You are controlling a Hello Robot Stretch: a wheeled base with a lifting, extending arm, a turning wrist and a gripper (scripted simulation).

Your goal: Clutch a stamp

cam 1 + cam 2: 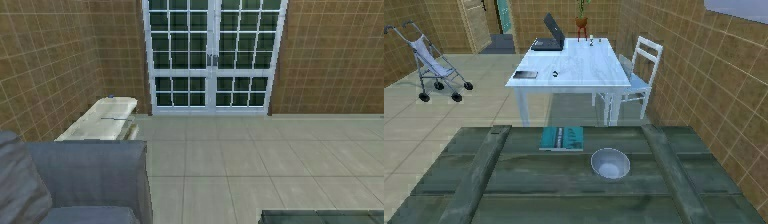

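Green table [484, 180] of rough planks lies closest in the arm side view. On it a teal book [563, 138] lies flat near the far edge, and a grey bowl [610, 163] stands just this side of the book, a little to the right and apart from it. Beyond stands a white table [599, 75] with a dark laptop [551, 35] upright at its far end, a flat dark slab [525, 74] near its left edge and a small dark speck [556, 72] beside that. Whether any of these small bits is the stamp cannot be told. A white chair [641, 68] stands against the white table's right side, and a stroller [434, 65] stands well apart at the left on the tiled floor.

In the forward view a grey sofa [85, 180] fills the lower left. Past it a low white bench [103, 117] stands along the brick wall, near glazed double doors [213, 55].

How the pincer stands cannot be told.
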